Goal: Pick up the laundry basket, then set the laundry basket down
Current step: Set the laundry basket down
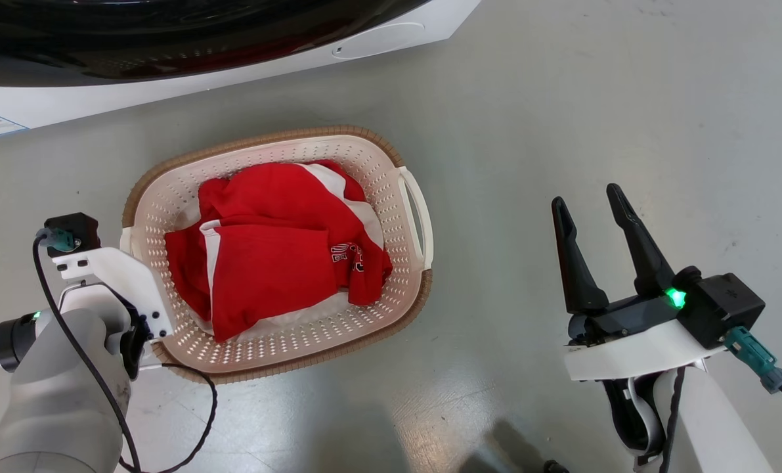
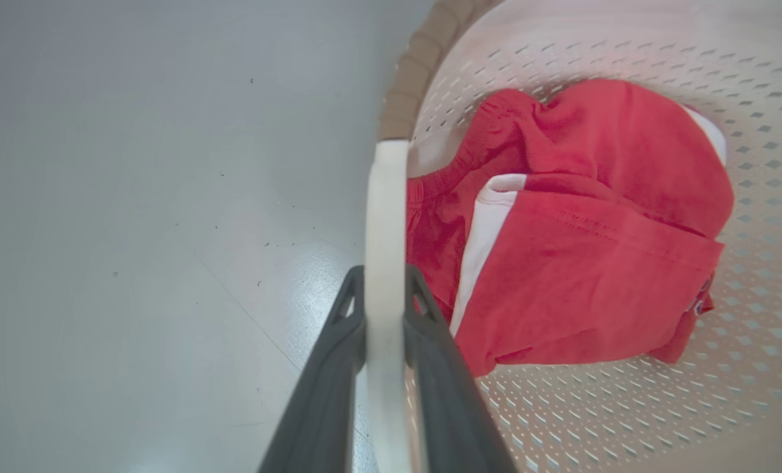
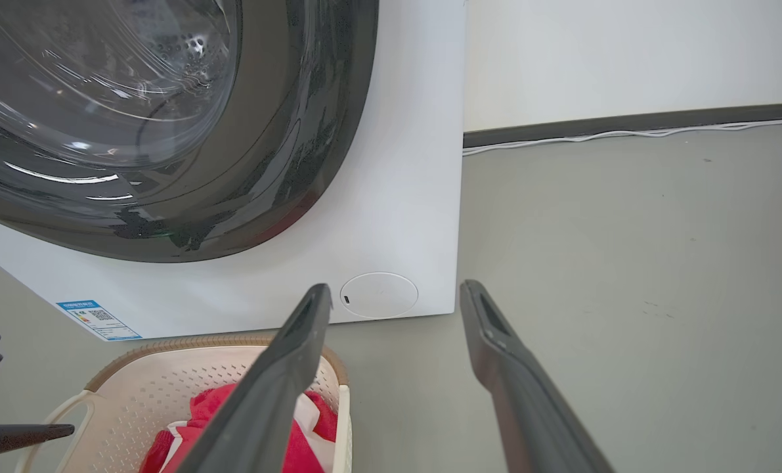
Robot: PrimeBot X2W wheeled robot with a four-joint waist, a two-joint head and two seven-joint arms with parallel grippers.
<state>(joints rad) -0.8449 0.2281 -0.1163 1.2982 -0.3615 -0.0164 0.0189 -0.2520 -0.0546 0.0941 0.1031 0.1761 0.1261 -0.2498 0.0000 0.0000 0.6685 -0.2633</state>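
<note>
Grey polished floor (image 1: pixel 561 98) carries the laundry basket (image 1: pixel 377 177), which seems to rest on it just in front of the washing machine (image 3: pixel 404 164), with a red-and-white garment (image 1: pixel 279 256) heaped inside. The left gripper (image 2: pixel 385 289) is pinched nearly closed on the basket's thin white left handle (image 2: pixel 385 217), one finger on each side of it. The right gripper (image 1: pixel 587 197) stands wide apart and empty, well clear of the right handle (image 1: pixel 417 217).

Lifting from one side alone would likely tip the basket and slide the garment toward the low end – or let the slim handle twist out of the pinch. A black cable (image 1: pixel 200 420) loops by the near rim and could snag; the machine's front leaves little room beyond the far rim.
</note>
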